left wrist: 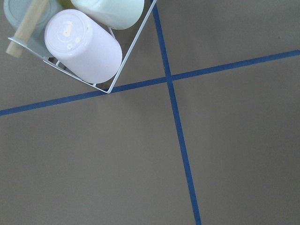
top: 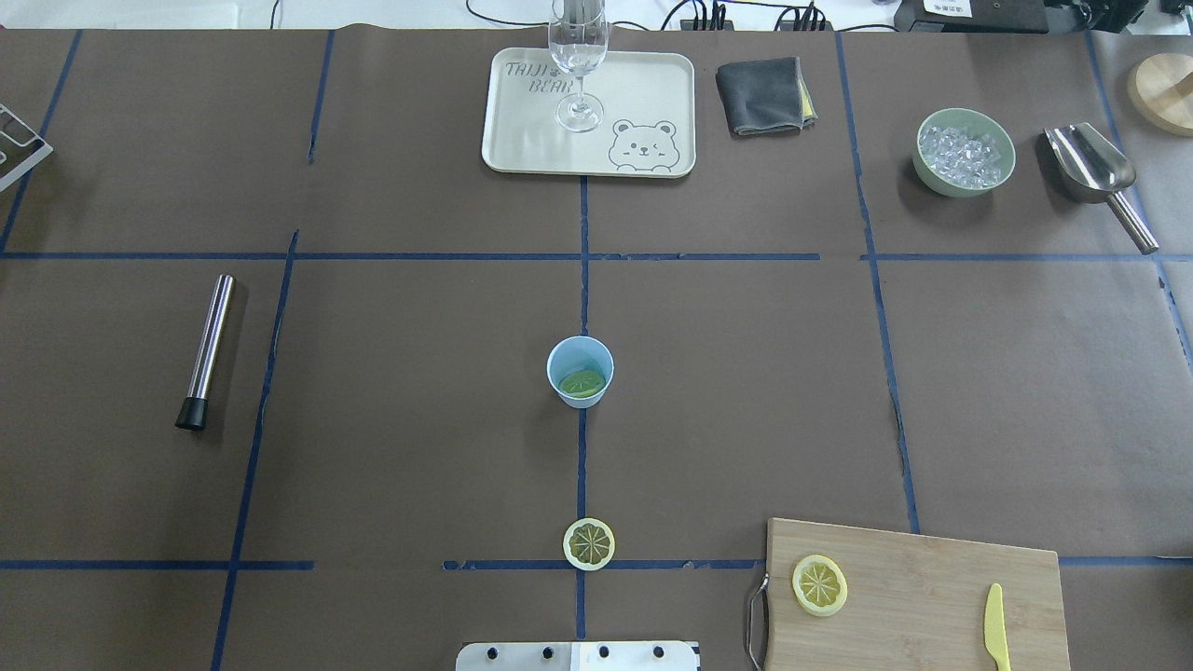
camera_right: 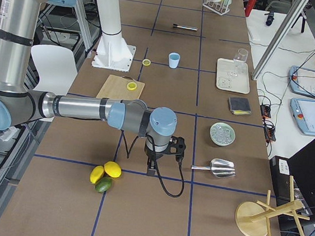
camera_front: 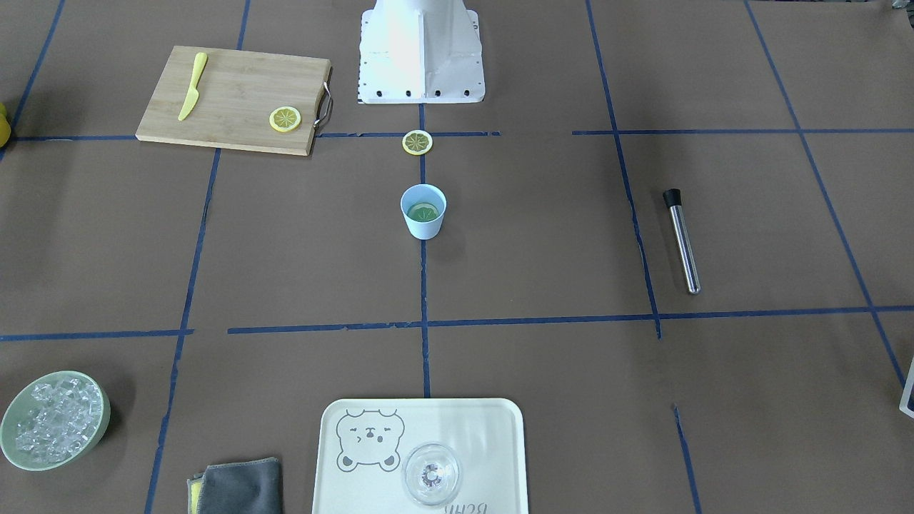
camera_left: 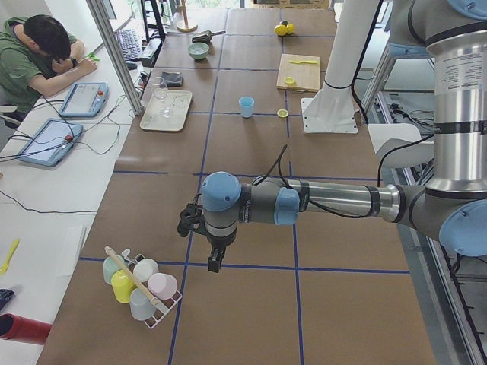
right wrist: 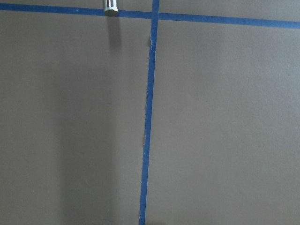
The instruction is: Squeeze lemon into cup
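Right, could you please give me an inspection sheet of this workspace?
Surface: brown table with blue tape grid.
Job's things: cup at centre, lemon slice inside; second slice on the table; third slice on the board.
Clutter: knife, tray with glass, cloth, bowl of ice, scoop, metal tube.
Pincers: left pincer and right pincer at the table ends; both open.
Cables: a cable loops at the right wrist.
Surroundings: person seated at a side desk.

Your brown-papered table (top: 373, 447) has blue tape lines. The pale-blue cup (top: 580, 371) stands at its centre; around it lie a lemon slice (top: 589, 543), cutting board (top: 923, 587), tray (top: 522, 140), grey cloth (top: 760, 95), ice bowl (top: 962, 191), scoop (top: 1090, 166) and steel tube (top: 207, 349).
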### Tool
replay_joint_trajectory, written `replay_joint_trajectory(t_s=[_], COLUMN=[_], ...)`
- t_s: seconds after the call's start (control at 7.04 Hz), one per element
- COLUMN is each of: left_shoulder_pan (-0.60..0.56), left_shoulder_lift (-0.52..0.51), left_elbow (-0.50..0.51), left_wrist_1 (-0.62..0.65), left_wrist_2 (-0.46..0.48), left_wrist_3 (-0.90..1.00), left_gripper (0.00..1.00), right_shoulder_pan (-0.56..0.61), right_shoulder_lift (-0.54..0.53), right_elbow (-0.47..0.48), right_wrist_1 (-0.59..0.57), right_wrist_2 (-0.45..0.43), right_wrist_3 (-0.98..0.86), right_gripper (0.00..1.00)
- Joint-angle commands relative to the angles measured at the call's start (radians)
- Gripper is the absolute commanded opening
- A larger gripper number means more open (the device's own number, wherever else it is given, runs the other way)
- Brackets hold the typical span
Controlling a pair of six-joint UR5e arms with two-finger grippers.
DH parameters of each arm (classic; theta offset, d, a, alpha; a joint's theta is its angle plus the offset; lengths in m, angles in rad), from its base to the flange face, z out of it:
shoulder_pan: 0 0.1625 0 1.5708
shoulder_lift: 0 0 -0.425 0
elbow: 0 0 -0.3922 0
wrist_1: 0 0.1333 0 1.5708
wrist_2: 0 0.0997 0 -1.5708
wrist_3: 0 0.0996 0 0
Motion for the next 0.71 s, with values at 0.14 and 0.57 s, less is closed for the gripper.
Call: replay_joint_trajectory(t_s=[0.14,0.57], left_shoulder_pan=[-0.001,-0.001], left_shoulder_lift=[0.007,0.01], left_elbow=[0.005,0.005], left_wrist_1=[-0.002,-0.002], left_wrist_2=[-0.001,-0.001], left_wrist_3=[0.0,0.0], left_gripper=[1.0,1.0], right_shoulder_pan=[0.0,0.0], right_shoulder_lift=[0.0,-0.003], right_elbow=[0.0,-0.002], right_wrist_1=[-0.002,0.0], right_wrist_2=[0.0,-0.002], right_wrist_3=[0.0,-0.002], right_gripper=[1.0,1.0])
